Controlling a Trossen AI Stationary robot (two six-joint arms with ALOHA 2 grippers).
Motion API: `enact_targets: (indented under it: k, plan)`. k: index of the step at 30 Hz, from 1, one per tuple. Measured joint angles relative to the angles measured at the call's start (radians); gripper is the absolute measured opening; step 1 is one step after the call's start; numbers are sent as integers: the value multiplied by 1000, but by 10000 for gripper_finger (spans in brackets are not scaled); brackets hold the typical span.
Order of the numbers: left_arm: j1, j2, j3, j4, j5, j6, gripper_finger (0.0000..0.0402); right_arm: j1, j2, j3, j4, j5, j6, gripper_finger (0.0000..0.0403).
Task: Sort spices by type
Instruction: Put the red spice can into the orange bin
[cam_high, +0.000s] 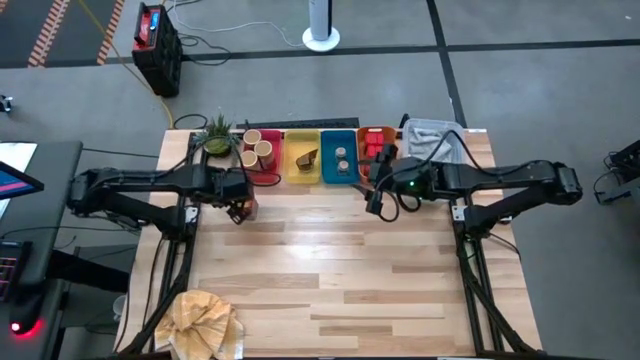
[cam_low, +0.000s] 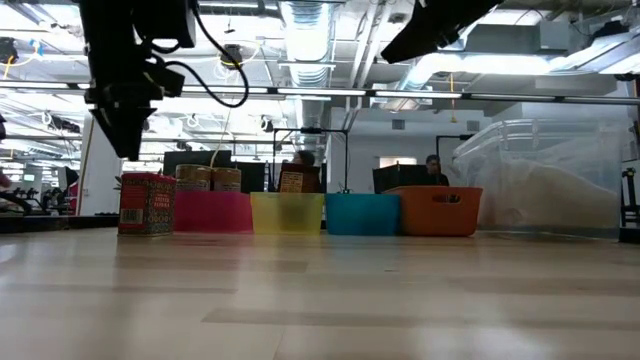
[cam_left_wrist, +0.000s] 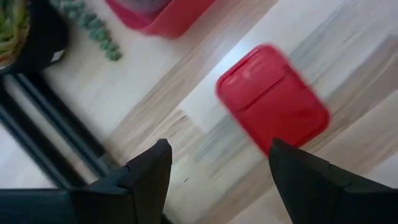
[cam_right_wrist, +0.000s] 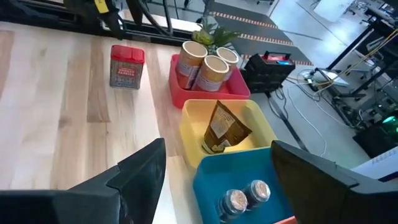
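We record the sort as nearly complete, by our judgement: one red pack (cam_high: 244, 209) stands upright on the bare surface (cam_high: 330, 270), directly beneath the left tool (cam_left_wrist: 217, 171), whose fingers stand apart with nothing between them, hovering above the pack's lid. Everything else we can see is already binned. Just beyond the left tool, the pink bin (cam_right_wrist: 208, 84) holds three tan cylinders (cam_right_wrist: 202, 67) with pale tops, standing upright and close together. Next along, toward the right tool (cam_right_wrist: 214, 174), the yellow bin (cam_right_wrist: 227, 127) holds one dark brown pouch (cam_right_wrist: 224, 127), leaning. The blue bin (cam_right_wrist: 245, 186), just ahead of the right tool, holds two small round tins (cam_right_wrist: 245, 196) side by side. The orange bin (cam_high: 376, 145), beside the right tool, holds red packs (cam_high: 377, 150); we cannot count them, since the arm partly covers them. The right tool hangs over the blue and orange bins, fingers apart and empty, apparently waiting. What remains, as we judge it: the lone red pack sits beside the pink bin, well apart from the orange bin where its kind lies, so it appears to need carrying across the row. Count of coloured bins: four. Also on the surface, not of the sort: one small potted plant (cam_high: 216, 138) beyond the left tool and a crumpled yellow-and-white cloth (cam_high: 205, 322) at the near corner.
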Motion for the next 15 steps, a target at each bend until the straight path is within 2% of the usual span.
enact_targets:
  k: [6, 12, 15]
  plan:
    - [35, 32, -13, -51, -1, 57, 246, -15, 2, 0, 1, 0, -2, 317]
    - [63, 103, -91, 10, -20, 78, 245, -14, 2, 0, 0, -10, -2, 317]
    - [62, 112, -108, 97, -20, 95, 245, -14, 2, 1, 0, -10, -2, 317]
